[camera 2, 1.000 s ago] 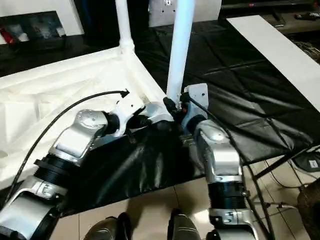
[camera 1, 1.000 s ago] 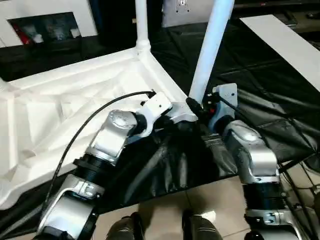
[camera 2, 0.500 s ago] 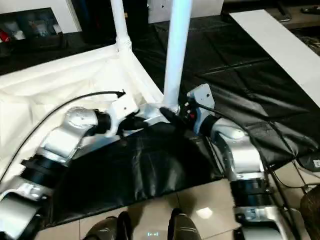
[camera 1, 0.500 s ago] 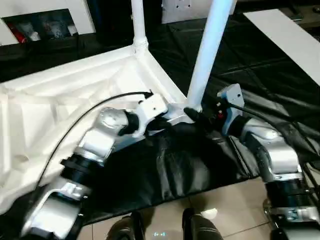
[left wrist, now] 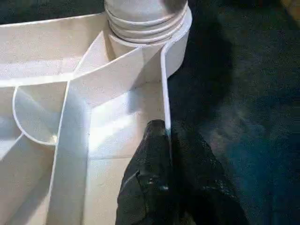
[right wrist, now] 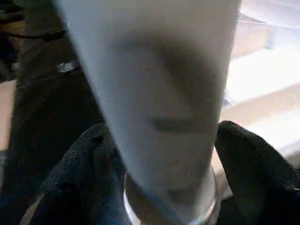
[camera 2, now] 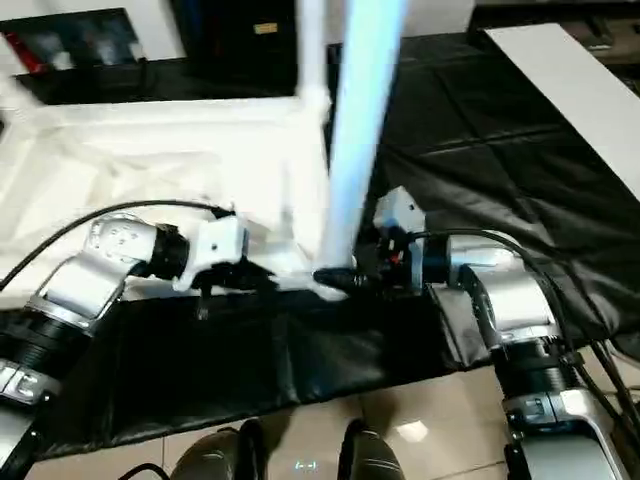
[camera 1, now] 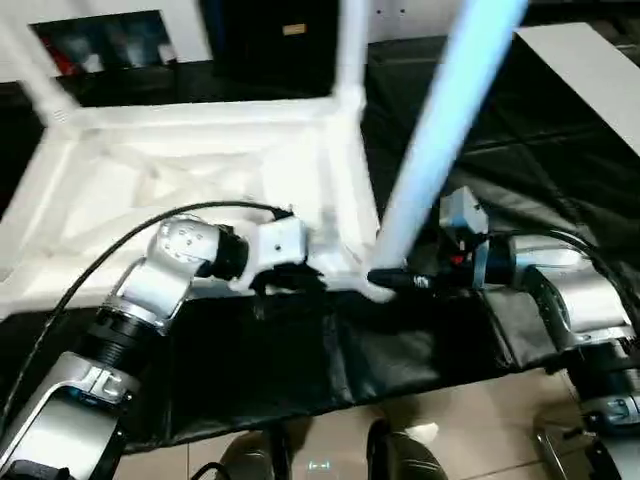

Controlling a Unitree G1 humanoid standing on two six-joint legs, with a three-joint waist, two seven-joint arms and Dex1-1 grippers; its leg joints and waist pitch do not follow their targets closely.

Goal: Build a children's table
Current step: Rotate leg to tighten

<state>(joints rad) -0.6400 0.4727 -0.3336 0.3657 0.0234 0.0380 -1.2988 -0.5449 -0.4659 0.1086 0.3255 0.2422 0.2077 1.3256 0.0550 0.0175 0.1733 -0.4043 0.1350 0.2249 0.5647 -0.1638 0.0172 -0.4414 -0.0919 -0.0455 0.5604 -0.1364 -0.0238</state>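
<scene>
My left hand (left wrist: 164, 140) pinches the children's table (camera 1: 190, 170) rim beside its near corner socket; my right hand (right wrist: 164, 154) straddles the leg (camera 1: 440, 130), fingers wide. I judge seating it comes next.

table (camera 1: 190, 165): white plastic, smooth | cover (camera 1: 300, 360): black, glossy | forearms (camera 1: 165, 280): silver metal

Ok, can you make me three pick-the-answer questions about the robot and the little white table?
1. Where is the left gripper?
A. on the tabletop's rim
B. on the floor
C. on a leg's tip

2. What colour is the cover under the table?
A. red
B. black
C. yellow

3. How is the near leg?
A. lying flat
B. snapped in two
C. standing in a corner socket

Answers: 1 A, its fingers pinch the thin rim wall. 2 B, dark sheet all around. 3 C, its base sits in the socket, the right gripper straddling it.
</scene>
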